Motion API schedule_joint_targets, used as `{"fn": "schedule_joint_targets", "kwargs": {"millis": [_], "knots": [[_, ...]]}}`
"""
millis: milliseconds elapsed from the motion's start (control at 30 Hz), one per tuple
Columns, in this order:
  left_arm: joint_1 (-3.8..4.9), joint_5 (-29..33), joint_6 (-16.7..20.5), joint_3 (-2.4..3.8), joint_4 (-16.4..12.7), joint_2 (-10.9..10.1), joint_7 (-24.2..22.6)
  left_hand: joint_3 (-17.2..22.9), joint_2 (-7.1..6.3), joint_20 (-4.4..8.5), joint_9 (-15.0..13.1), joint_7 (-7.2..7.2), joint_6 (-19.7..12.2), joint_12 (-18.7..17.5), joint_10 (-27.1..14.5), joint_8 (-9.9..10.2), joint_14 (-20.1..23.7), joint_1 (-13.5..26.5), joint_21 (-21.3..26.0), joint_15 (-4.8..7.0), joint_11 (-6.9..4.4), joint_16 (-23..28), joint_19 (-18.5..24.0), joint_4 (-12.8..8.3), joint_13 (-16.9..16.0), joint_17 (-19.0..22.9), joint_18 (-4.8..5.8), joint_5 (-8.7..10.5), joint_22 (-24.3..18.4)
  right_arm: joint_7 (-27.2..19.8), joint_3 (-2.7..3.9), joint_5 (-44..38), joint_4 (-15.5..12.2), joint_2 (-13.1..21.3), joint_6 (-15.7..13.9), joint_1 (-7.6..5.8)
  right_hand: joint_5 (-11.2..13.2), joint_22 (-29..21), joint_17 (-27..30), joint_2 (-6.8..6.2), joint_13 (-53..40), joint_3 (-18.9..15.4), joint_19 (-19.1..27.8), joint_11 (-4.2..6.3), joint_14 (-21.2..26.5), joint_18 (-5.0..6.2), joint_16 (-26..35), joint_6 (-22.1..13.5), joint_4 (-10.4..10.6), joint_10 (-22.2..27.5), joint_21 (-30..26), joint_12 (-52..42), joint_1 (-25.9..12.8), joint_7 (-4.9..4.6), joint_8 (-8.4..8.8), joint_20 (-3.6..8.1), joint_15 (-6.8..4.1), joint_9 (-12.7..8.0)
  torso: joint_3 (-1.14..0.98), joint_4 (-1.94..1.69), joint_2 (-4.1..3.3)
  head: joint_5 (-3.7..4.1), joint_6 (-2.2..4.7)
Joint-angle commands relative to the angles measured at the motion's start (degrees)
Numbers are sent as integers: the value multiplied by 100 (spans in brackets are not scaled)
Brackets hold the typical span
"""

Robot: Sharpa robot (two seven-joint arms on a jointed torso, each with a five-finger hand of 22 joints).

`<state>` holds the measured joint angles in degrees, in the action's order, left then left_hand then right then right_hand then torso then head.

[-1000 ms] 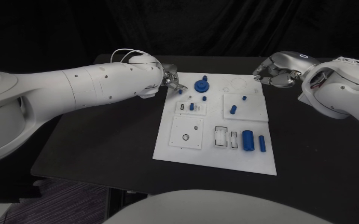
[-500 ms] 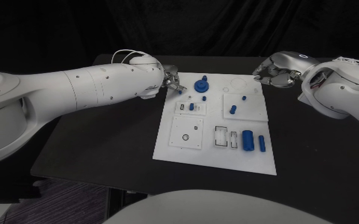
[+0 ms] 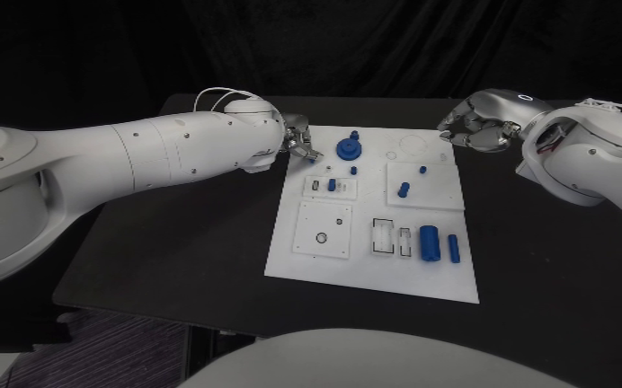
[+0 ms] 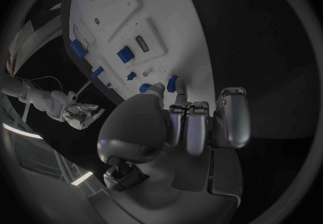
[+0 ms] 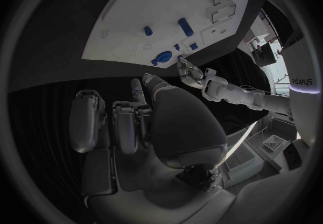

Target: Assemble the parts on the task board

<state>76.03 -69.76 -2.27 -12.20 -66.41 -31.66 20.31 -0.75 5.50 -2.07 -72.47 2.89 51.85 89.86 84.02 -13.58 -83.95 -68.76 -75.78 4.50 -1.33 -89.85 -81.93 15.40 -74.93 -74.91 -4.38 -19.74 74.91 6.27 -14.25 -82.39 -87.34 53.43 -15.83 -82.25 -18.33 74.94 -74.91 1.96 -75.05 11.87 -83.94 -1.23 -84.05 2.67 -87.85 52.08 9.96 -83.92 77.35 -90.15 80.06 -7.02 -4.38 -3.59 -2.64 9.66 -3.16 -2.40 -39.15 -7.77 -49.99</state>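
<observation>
Near the far left corner of the board: a small blue plastic peg [image 4: 172,83], just at the white board's edge, sits between the fingertips [image 4: 156,89] of the left robot hand [image 3: 299,140].
How the peg will likely handle: light, rigid and smooth, so it could slip or twist out of a loose pinch; best taken by its sides, near the middle of its length, leaving one end free to enter a hole.
White flat task board [image 3: 301,258]: lies in the middle of the black table [image 3: 182,244], with raised square plates and shallow recesses.
Other blue parts: a round gear-like piece [image 3: 349,148] just beside the left robot hand; short pegs [image 3: 404,189] standing in the middle plates; two cylinders lying flat near the board's right edge.
Left robot hand: fingers drawn together at the peg, thumb and a fingertip appearing to pinch it; whether the peg is lifted or touching the board cannot be told.
Right robot hand [image 3: 472,127]: hovers off the board's far right corner, fingers curled in, clenched on nothing, well apart from the parts.
</observation>
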Motion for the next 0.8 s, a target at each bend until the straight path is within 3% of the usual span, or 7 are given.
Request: {"fn": "schedule_joint_targets", "kwargs": {"millis": [33,300,633,800], "knots": [[-17,18,-56,5,6,9,-104,67,0,-11,-13,-12,52,14,598,13,-605,-84,-11,-24,6,-15,-7,-14,-1507,-1509,33,-11,442,108,4,-12,1,0,7,17,-15,1111,-1293,12,-1495,20,-35,-46,-522,30,38,32,0,-608,-17,15,10,-10,20,-49,47,-7,-2,5,1,-10,-1],[-28,18,-18,5,-2,-3,-80,334,-55,15,-20,-39,75,14,598,74,-605,-254,-3,1,-19,-15,-9,-61,-1507,-1509,33,-132,459,107,4,-12,6,-6,-12,21,-25,1109,-1291,11,-1495,28,-33,-48,-522,31,39,36,-6,-608,-24,15,10,-10,20,-49,48,-7,-1,-2,2,-11,-1],[-36,19,161,5,-47,-37,-218,1083,-239,34,-88,-56,133,14,598,130,-605,-387,23,17,-38,-15,-11,-85,-1507,-1509,33,-102,488,113,4,-12,29,-10,-11,22,-39,1108,-1287,12,-1495,43,-31,-49,-520,32,45,43,-16,-608,-29,15,14,-10,20,-50,49,-7,1,-5,0,-18,-1],[-39,53,372,5,-73,-66,-350,1616,-438,60,-184,-83,230,14,598,93,-605,-448,27,46,-75,-15,-24,-210,-1507,-1509,35,-479,516,119,4,-12,35,-7,7,24,-44,1107,-1285,13,-1495,50,-30,-49,-519,32,47,45,-21,-608,-31,15,16,-10,20,-50,49,-7,1,-4,-1,-22,-1]]}}
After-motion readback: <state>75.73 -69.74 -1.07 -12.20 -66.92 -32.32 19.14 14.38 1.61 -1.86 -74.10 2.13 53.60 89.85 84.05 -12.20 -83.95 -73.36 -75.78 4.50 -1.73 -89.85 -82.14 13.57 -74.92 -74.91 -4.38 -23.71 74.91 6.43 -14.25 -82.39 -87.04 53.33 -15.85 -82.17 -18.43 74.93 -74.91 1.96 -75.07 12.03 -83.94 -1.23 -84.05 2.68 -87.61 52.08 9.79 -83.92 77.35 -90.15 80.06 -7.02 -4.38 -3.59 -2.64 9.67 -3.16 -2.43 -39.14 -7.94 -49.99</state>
